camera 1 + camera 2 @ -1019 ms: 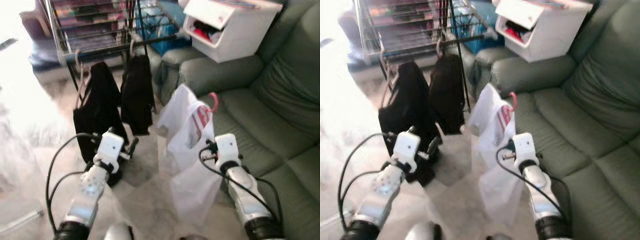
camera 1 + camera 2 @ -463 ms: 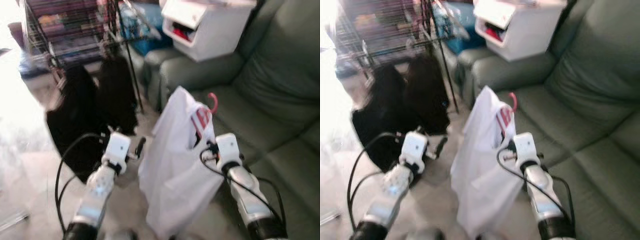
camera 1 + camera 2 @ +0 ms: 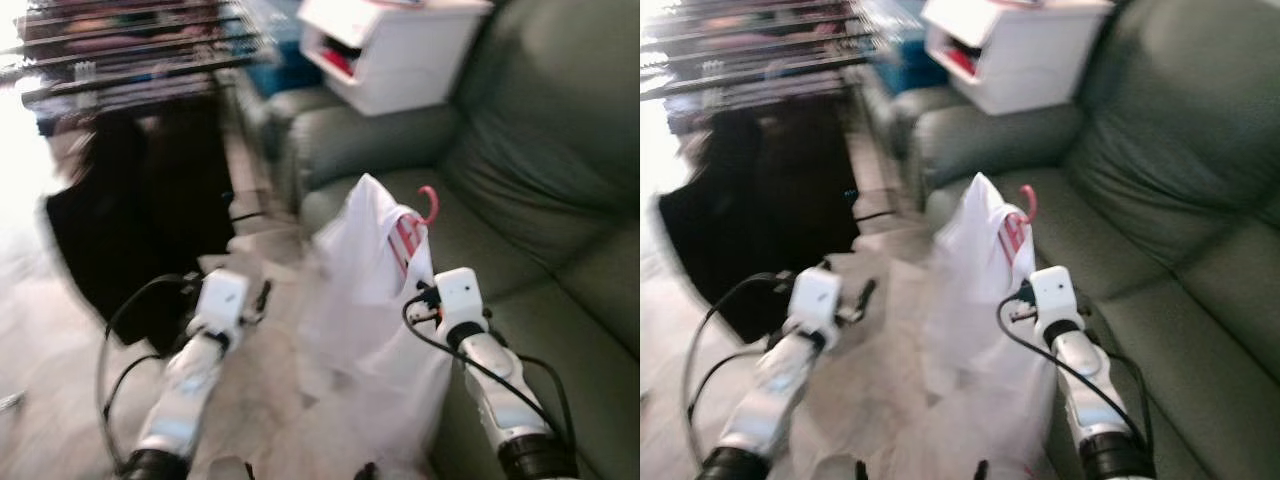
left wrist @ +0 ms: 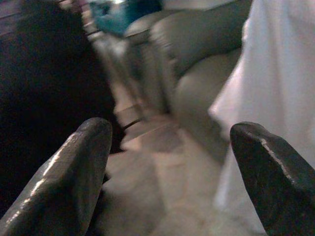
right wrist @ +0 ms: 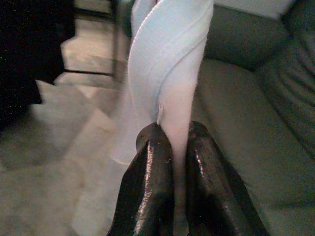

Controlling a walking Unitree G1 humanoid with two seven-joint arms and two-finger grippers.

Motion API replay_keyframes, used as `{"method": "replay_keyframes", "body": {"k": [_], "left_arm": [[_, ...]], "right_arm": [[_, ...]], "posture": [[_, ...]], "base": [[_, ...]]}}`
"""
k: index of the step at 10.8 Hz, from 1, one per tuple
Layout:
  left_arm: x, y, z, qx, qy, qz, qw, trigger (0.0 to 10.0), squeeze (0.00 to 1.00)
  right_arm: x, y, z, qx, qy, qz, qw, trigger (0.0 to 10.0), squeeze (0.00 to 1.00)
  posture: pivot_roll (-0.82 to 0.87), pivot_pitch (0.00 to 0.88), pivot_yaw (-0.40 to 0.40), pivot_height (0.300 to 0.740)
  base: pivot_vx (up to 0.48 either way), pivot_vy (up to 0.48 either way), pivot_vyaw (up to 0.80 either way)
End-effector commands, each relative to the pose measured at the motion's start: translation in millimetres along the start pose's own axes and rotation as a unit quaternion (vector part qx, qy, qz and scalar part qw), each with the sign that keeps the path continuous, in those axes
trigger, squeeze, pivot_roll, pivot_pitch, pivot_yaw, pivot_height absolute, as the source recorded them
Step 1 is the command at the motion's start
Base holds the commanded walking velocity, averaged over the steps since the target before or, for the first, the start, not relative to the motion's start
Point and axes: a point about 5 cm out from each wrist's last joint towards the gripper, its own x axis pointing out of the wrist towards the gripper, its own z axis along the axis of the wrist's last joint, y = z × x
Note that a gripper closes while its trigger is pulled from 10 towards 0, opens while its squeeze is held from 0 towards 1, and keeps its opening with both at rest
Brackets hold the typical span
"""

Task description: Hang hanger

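Green sofa (image 3: 560, 150) right, blurred drying rack (image 3: 120, 60) far left. Right claw (image 5: 172, 147) clamped on white garment (image 3: 375, 290), pink hanger (image 3: 428, 203) hook above, probably inside it. Left claw (image 4: 170, 162) open, empty, in the air.

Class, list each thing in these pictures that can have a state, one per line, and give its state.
Right gripper: shut on the white garment.
White garment: on a pink hanger, held up in the air beside the sofa, not yet on the rack.
Pink hanger: hook free, sticking out above the garment.
Left gripper: open, holding nothing.
Black garments: hanging from the rack.
White storage box: front flap open, resting on the sofa arm.
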Motion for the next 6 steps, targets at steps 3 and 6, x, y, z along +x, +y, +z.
{"method": "replay_keyframes", "body": {"k": [3,6], "left_arm": [[4.4,15.3,6.9,-0.002,-0.009,0.032,0.999,10.0,0.00],[5.8,19.7,10.6,0.002,-0.018,0.036,0.999,10.0,0.00]], "right_arm": [[8.7,12.1,25.4,-0.008,-0.060,0.021,0.998,10.0,0.00],[8.5,16.8,26.7,-0.004,-0.064,0.032,0.997,10.0,0.00]], "posture": [[-0.04,0.000,-0.010,0.740],[-0.04,0.000,-0.004,0.740]], "base": [[0.000,0.000,0.00],[0.222,0.000,0.00]]}}
